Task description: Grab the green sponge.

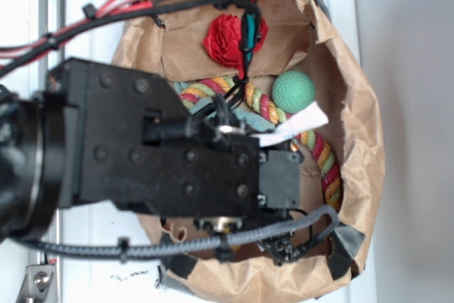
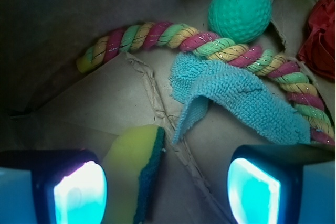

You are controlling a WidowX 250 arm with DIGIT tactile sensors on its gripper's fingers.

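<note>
So you're looking down into a brown paper bag w/ the arm parked right over it. In the exterior view the black arm body covers most of the bag's left half, so you can't see the hand from there at all.

Wrist view is where it's at. The hand is wide open, holding nothing, both fingers glowing bluish at the bottom corners of the pic. The green sponge sits on the bag floor betw the two fingers but way closer to the left-in-pic one, just beside it, can't tell if it's actually touching. It's lying so you see the yellow foam face w/ the dark green scrub layer along its right edge. Bottom part of it runs out of frame.

Other stuff in the bag: a teal cloth rag crumpled up past the sponge, near it but apart. A multicolor rope toy curves across the back, and the rag looks draped partly over/against it. The green dimpled ball is touching the rope on the far side. A red thing at the right edge, prob fabric, also shows in the exterior view near the bag's top
</note>
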